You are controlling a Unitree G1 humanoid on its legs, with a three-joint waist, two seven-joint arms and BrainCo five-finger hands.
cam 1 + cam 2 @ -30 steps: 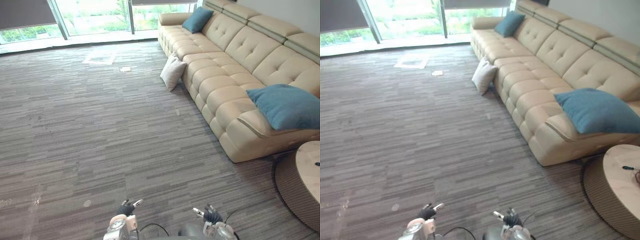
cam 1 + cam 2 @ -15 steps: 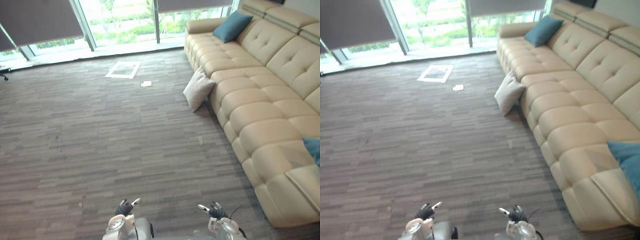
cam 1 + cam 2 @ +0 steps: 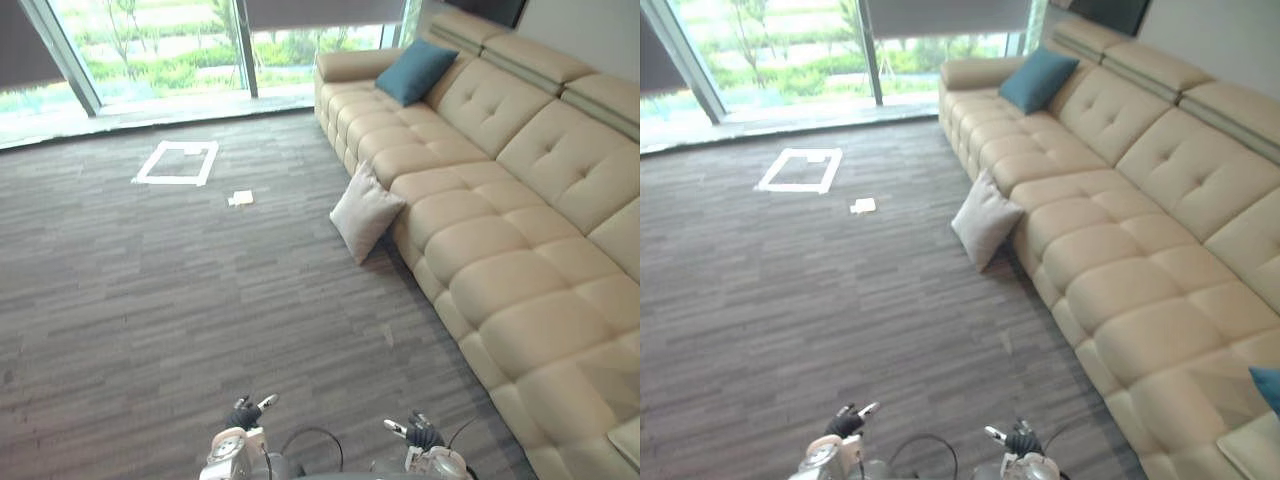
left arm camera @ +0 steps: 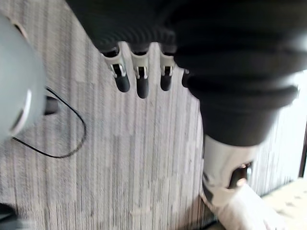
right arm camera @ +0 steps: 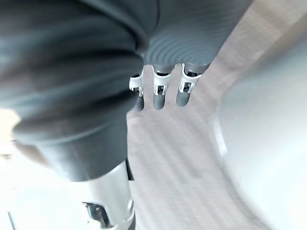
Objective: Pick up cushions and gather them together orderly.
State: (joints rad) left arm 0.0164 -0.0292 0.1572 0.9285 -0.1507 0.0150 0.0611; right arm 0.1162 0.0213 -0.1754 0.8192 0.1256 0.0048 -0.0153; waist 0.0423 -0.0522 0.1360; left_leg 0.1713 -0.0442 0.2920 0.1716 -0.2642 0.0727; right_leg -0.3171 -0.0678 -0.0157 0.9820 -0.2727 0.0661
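Observation:
A pale grey cushion (image 3: 366,211) stands on the carpet, leaning against the front of the long beige sofa (image 3: 500,290). A teal cushion (image 3: 412,72) rests on the sofa's far end by the armrest. The corner of another teal cushion (image 3: 1267,385) shows at the sofa's near end. My left hand (image 3: 245,415) and right hand (image 3: 418,432) hang low at the bottom of the view, far from every cushion. In the wrist views the left hand's fingers (image 4: 139,79) and the right hand's fingers (image 5: 160,91) are relaxed and hold nothing.
A white tape square (image 3: 178,162) and a small white sheet (image 3: 241,198) lie on the grey striped carpet toward the windows. The sofa runs along the right side, with wide carpet to its left.
The camera has swung across the room, so the whole picture has shifted and the floor cushion now sits nearer the middle. Both hands keep the same low, empty pose.

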